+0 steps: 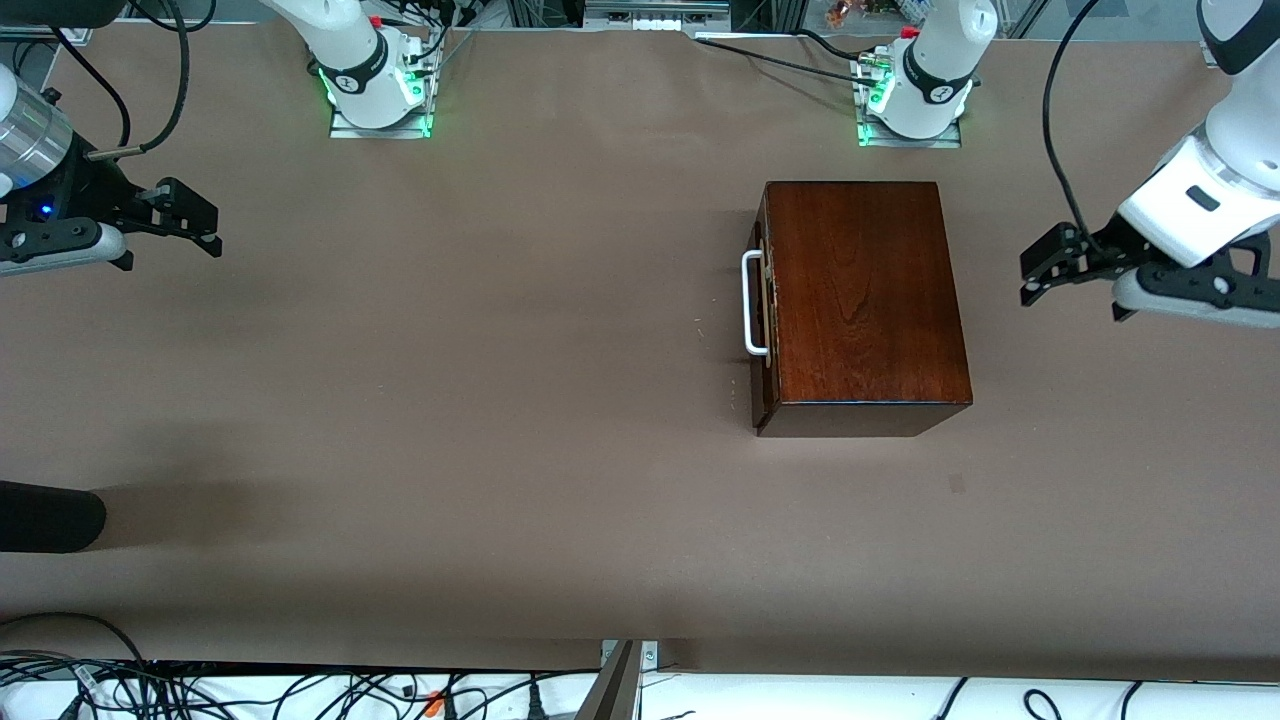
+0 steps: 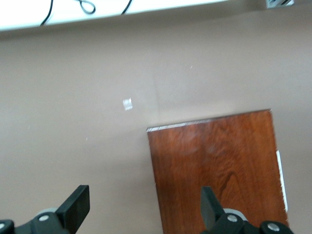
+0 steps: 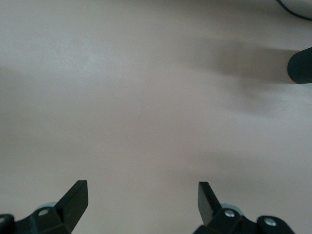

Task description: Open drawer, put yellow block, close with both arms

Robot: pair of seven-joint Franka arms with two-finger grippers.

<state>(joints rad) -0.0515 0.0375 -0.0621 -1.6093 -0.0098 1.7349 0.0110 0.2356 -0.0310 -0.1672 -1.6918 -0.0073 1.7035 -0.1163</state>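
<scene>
The drawer (image 1: 764,318), with its dark reddish-brown front and white U-shaped handle (image 1: 751,304), sat fully shut in the glossy dark-brown wooden box (image 1: 862,300) toward the left arm's end of the brown bench (image 1: 450,400). No yellow block showed in any view. Nothing of the task looked done: opening, loading and closing all remained. The left gripper (image 1: 1050,268) hovered just beside the box, jaws spread and empty. The right gripper (image 1: 185,218) waited over bare bench, also spread and empty.

Big brown table (image 1: 480,400) fills picture. White strip (image 1: 900,698) with tangled black cables (image 1: 250,690) along bottom edge. Black round thing (image 1: 45,516) at lower left.
</scene>
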